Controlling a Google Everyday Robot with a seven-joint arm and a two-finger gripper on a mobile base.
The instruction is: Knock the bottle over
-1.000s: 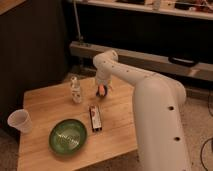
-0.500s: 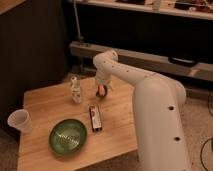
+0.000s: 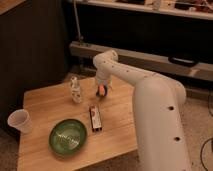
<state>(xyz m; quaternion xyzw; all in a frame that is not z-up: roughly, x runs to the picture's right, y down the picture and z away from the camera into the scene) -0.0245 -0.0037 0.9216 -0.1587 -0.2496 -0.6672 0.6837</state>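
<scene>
1. At the gripper (image 3: 102, 90): pointed down, low over the far part of the worktop (image 3: 120, 125), roughly midway along the far edge. Cannot tell whether spread wide or drawn narrow. Cannot tell either whether the orange patch at the tip belongs to it or is a separate thing.
2. Just beside the gripper, toward the far-left corner and not touching it: the bottle (image 3: 75, 90). Clear, pale-capped, narrow-necked, standing upright near the far edge.
3. Toward the front edge from the gripper, about mid-worktop: a dark flat packet (image 3: 95, 118), lying with its long side running from far edge to front edge.
4. Beside the packet, toward the front-left corner: a round green bowl (image 3: 68, 135), sitting flat, close to the front edge.
5. At the left edge: a white cup (image 3: 20, 121), upright, mouth up, well apart from the bottle and from the gripper.
6. Above and behind the gripper: the white arm (image 3: 130, 75), bent at a rounded joint over the far edge and sloping down toward the right edge, into the broad white column (image 3: 160, 125) standing against that edge.
</scene>
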